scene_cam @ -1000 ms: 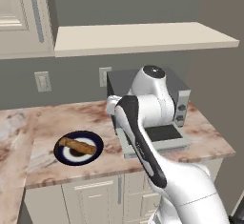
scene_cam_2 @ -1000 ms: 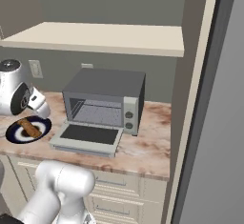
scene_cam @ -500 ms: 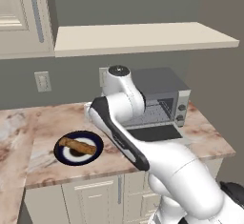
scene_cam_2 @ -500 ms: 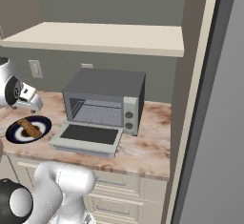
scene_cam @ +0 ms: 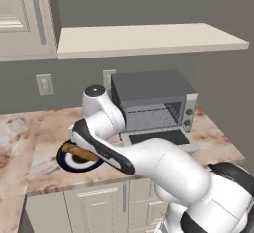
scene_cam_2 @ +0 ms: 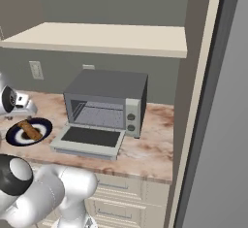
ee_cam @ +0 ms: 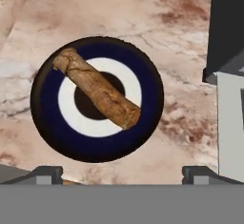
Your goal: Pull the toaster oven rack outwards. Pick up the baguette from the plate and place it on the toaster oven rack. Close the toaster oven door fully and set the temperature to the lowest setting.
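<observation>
Marbled pink counter [scene_cam: 44, 167]; cream shelf [scene_cam: 149, 38] above; 2 wall outlets [scene_cam: 44, 84]; cream cabinets [scene_cam_2: 126, 198] below.

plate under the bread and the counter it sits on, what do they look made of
Round navy plate with white ring: probably glazed ceramic, going by its smooth, even colour bands. Pinkish-beige veined counter: looks like polished marble or stone, with rusty blotches and grey veins. Golden-brown baguette: cracked, crusty bread.

Nothing here can be read. The toaster oven [scene_cam_2: 105, 106] has two knobs on its right-hand panel, but no numbers or marks show around them, and its casing carries no brand. The plate [ee_cam: 52, 137] bears only a plain white ring, no lettering.
</observation>
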